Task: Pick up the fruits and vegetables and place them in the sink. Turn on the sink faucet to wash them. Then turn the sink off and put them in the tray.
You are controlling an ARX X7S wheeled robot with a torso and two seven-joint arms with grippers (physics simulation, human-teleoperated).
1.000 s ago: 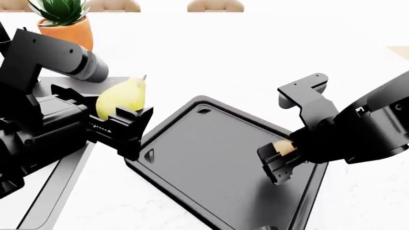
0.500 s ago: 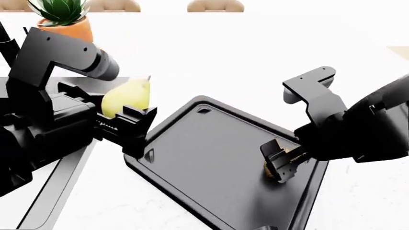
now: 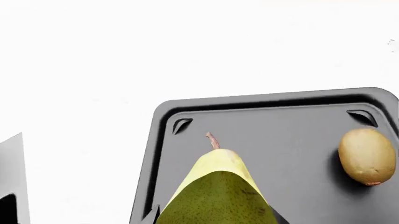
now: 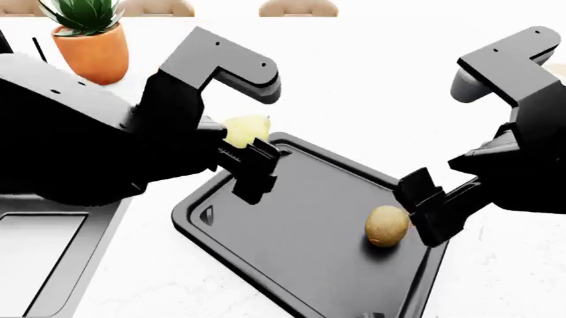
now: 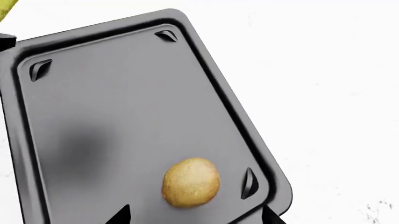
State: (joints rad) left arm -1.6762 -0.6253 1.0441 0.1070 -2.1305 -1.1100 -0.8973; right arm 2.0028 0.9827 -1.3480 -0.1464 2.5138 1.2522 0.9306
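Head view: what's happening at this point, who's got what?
The left claw holds the pear over the near corner of the black tray, not yet set down. The kiwi lies loose on the tray near its right edge, and the right claw is open just above and beside it, holding nothing. A grey sink rim shows at lower left.

Occlusions and crops, as I see them

My left arm hides most of the pear (image 4: 245,129) in head view; the left wrist view crops its base. The tray (image 4: 292,218) runs off the bottom edge. The sink (image 4: 84,255) is mostly covered, and I can't see the faucet.
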